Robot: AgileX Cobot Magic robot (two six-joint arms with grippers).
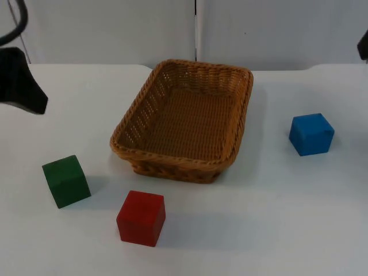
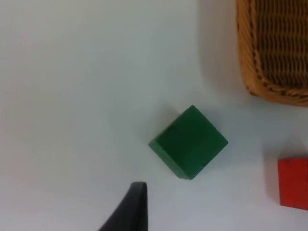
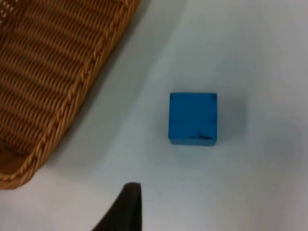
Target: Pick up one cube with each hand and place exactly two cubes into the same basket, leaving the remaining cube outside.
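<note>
An empty woven basket [image 1: 131,118] stands in the middle of the table. A green cube [image 1: 66,180] lies at the front left, also seen from the left wrist as the green cube [image 2: 188,142]. A red cube [image 1: 141,217] sits in front of the basket, and its edge shows as the red cube [image 2: 293,183]. A blue cube [image 1: 311,133] rests to the right of the basket, as does the blue cube [image 3: 193,118] in the right wrist view. My left gripper [image 2: 131,209] hovers high over the green cube. My right gripper [image 3: 126,208] hangs above the blue cube. Neither touches a cube.
The left arm [image 1: 20,83] shows at the far left edge and a bit of the right arm [image 1: 363,45] at the upper right corner. The grey partition wall [image 1: 195,29] closes the back. White table [image 1: 259,230] lies between the cubes.
</note>
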